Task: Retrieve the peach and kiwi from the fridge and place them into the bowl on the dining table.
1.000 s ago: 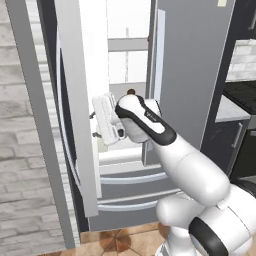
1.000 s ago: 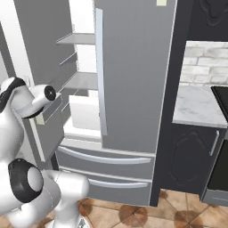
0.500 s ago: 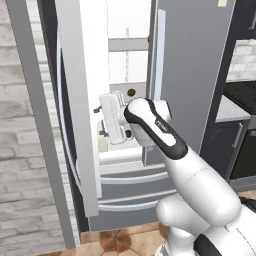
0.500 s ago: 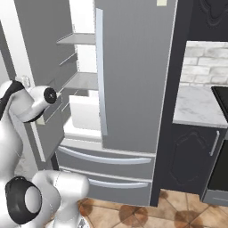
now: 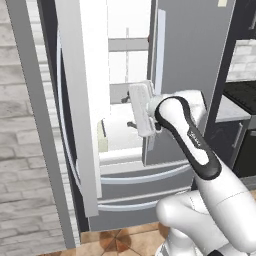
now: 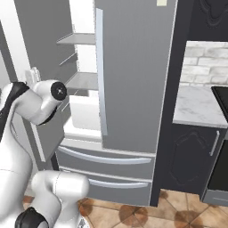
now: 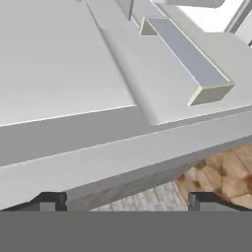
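Two dark fingertips of the tool stand spread wide, released, gripping nothing, clear of the open left door of the fridge. Best next, I judge: reach toward the shelves. One fridge, two doors, two drawers; peach and kiwi not discernible.

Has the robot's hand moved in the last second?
Yes. The gripper has swung right, away from the open door toward the right door.
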Controlling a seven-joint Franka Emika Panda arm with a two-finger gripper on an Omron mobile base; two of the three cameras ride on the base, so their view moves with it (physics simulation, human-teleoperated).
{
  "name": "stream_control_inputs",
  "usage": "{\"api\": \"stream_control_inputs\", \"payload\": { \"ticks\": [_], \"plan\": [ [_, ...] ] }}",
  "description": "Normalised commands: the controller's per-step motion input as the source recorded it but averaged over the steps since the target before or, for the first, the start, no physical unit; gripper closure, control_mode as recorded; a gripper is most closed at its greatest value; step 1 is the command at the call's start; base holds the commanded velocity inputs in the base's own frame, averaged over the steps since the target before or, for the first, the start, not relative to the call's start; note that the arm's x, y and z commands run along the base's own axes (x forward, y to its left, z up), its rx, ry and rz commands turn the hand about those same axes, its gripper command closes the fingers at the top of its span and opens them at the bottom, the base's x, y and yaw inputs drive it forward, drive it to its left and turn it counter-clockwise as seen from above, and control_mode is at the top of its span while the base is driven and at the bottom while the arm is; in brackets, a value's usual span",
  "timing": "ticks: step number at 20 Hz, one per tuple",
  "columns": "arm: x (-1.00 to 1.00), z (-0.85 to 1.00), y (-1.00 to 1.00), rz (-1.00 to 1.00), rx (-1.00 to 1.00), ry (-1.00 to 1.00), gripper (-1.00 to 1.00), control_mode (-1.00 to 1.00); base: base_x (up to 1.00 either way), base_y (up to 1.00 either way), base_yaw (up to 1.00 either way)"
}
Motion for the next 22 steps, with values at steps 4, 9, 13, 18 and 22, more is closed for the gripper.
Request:
{"api": "stream_control_inputs", "payload": {
  "ticks": [4,9,13,18,22],
  "plan": [
    [-0.28,0.19,-0.76,-0.02,-0.42,-0.04,-1.0,-1.0,0.0,0.0,0.0],
    [-0.1,0.0,-0.63,-0.06,-0.62,-0.05,-1.0,-1.0,0.0,0.0,0.0],
    [0.0,-0.03,-0.5,-0.06,-0.73,-0.18,-1.0,-1.0,0.0,0.0,0.0],
    [0.0,-0.01,-0.51,-0.01,-0.62,-0.21,-1.0,-1.0,0.0,0.0,0.0],
    [0.0,0.06,-0.52,0.01,-0.33,-0.14,-1.0,-1.0,0.0,0.0,0.0]
  ]
}}
